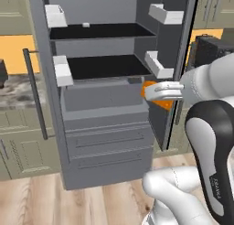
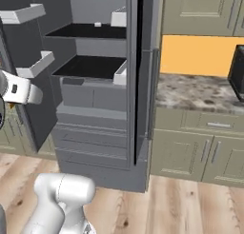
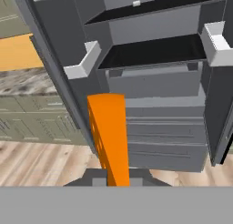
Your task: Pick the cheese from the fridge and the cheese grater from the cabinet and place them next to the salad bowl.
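Two fridge (image 1: 105, 128) doors open, wood floor (image 2: 190, 204)

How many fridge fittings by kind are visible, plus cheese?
White door bins: 4
Dark interior shelves: 2
Grey drawers: 2
Orange cheese wedges, held in the end effector: 1
Total: 9
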